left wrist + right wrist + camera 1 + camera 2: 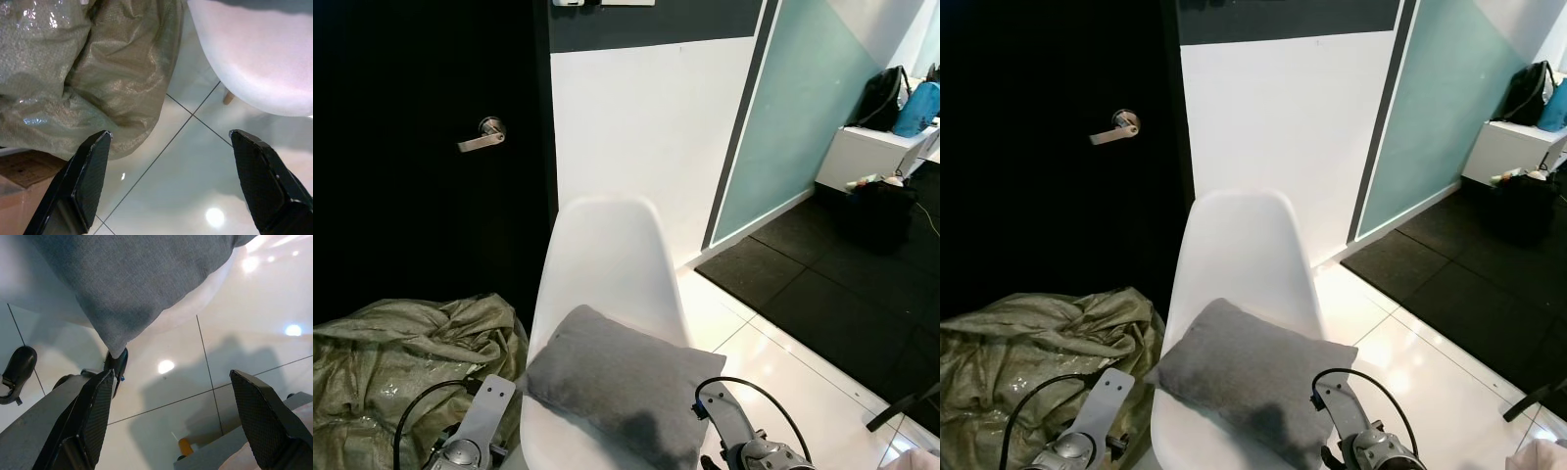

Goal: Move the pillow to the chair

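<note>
A grey pillow (622, 384) lies on the seat of a white shell chair (607, 255) right in front of me, one corner hanging over the seat's edge (115, 345). Both arms are low at the bottom of the head views, one on each side of the chair. My left gripper (168, 188) is open over the floor tiles, with the chair's seat (254, 63) and a green sack beside it. My right gripper (171, 423) is open beside the pillow's overhanging corner, nothing between its fingers.
A crumpled green woven sack (406, 367) lies on the floor left of the chair. A black door (421, 147) with a lever handle stands behind. Black mats (822, 274) and a white bench with bags (891, 127) are at right.
</note>
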Tool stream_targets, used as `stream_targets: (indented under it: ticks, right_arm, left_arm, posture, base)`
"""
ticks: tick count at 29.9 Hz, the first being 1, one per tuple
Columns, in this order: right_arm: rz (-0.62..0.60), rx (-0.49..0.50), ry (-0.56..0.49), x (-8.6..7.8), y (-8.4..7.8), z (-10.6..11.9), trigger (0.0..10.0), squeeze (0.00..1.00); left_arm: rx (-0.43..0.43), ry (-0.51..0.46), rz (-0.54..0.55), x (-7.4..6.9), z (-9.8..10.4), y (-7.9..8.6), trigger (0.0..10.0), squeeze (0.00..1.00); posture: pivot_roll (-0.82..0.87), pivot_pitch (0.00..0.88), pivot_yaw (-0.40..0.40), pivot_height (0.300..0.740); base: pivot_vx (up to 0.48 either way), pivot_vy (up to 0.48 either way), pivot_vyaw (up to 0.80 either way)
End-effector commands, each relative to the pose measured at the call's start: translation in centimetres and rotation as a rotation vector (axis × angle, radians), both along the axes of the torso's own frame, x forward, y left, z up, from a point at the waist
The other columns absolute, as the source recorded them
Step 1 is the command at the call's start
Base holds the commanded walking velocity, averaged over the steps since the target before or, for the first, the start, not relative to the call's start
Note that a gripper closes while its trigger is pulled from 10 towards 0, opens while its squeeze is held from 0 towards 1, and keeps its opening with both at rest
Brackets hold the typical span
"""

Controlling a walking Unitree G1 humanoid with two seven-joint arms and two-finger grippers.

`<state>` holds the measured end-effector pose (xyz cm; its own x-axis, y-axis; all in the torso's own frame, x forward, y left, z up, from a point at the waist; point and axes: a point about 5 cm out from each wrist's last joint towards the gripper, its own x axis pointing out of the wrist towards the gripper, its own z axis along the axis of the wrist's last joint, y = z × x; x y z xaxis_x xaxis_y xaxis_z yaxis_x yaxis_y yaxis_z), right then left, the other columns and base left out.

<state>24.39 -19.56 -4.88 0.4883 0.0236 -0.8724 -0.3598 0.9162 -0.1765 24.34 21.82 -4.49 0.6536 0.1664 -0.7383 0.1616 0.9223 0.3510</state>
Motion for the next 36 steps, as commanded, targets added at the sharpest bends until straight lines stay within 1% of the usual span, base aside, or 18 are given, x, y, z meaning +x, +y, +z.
stream_targets:
  ticks: [1,5,11,17,21,25,32,36]
  right_arm:
    - [-0.021,0.011,0.01,-0.4,-0.2,-0.2,10.0,0.0]
    - [-0.032,0.01,0.015,-0.7,-0.4,-0.4,10.0,0.0]
    - [-0.032,0.008,0.017,-0.9,-0.4,-0.5,10.0,0.0]
    - [-0.047,0.009,0.021,-1.4,-0.6,-0.8,10.0,0.0]
    - [-0.085,0.025,-0.003,-1.0,-0.8,-0.5,10.0,0.0]
    - [-0.17,0.062,-0.065,0.2,-1.3,0.4,10.0,0.0]
    - [-0.211,0.071,-0.082,0.4,-1.6,0.5,10.0,0.0]
    - [-0.215,0.065,-0.082,0.3,-1.8,0.5,10.0,0.0]
  left_arm:
    - [0.004,0.025,0.016,-0.6,-0.3,0.5,10.0,0.0]
    - [0.002,0.044,0.015,-1.3,-0.7,0.7,10.0,0.0]
    - [0.001,0.049,0.015,-1.4,-0.8,0.7,10.0,0.0]
    - [-0.003,0.066,0.021,-2.1,-1.2,0.8,10.0,0.0]
    - [-0.005,0.064,0.027,-2.1,-1.2,0.8,10.0,0.0]
    - [-0.007,0.053,0.034,-2.0,-1.1,0.9,10.0,0.0]
    - [-0.015,0.048,0.048,-2.1,-1.2,0.9,10.0,0.0]
    - [-0.024,0.045,0.073,-2.3,-1.3,0.9,10.0,0.0]
  posture:
    - [-0.06,0.0,-0.101,0.74]
    - [-0.08,0.0,-0.085,0.74]
    - [-0.08,0.0,-0.078,0.74]
    - [-0.08,0.0,-0.064,0.74]
    - [-0.09,0.0,-0.056,0.74]
    - [-0.11,0.0,-0.044,0.74]
    - [-0.14,0.0,-0.021,0.74]
    - [-0.13,0.0,-0.027,0.74]
  base:
    - [0.0,0.0,0.0]
    - [0.0,0.0,0.0]
    - [0.0,0.0,0.0]
    - [0.0,0.0,0.0]
    - [0.0,0.0,0.0]
    - [0.0,0.0,-0.66]
    - [0.0,0.0,-0.67]
    - [0.0,0.0,-0.67]
